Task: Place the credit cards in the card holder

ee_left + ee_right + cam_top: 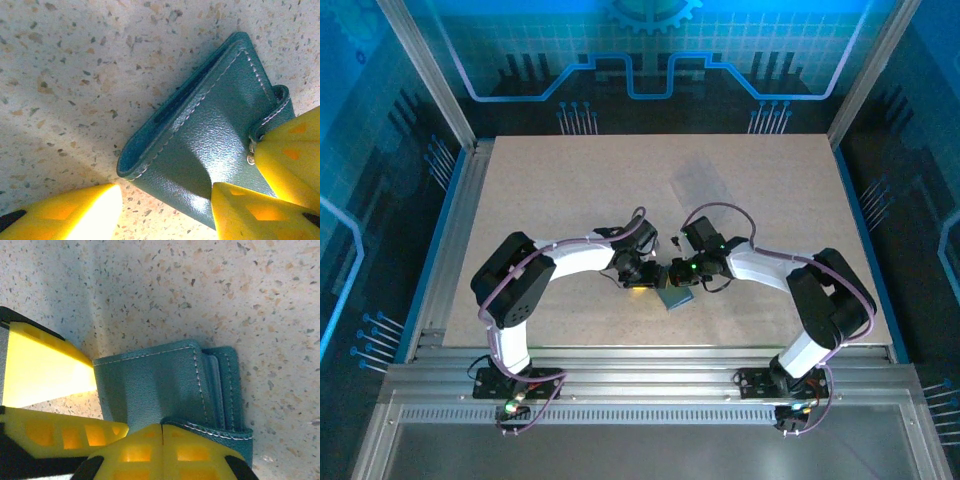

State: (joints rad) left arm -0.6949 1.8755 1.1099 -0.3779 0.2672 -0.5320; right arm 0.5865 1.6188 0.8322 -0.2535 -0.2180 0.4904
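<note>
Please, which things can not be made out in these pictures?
- Pockets of the card holder: both wrist views, its folded cover hides them; cards inside cannot be told.
- Its lower corner: left wrist view, under a finger of the left gripper.
- Its strap end: right wrist view, under the right gripper.
- Top view: card holder too small, grippers overlap it.

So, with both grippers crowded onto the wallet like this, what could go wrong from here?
1. The right gripper is shut on just the edge of the card holder's flap; a pull could slip it free.
2. The left gripper is open, one finger over the card holder and close to the right gripper's finger; they could collide.
3. The card holder gapes only narrowly, so an insertion may jam at its rim.
</note>
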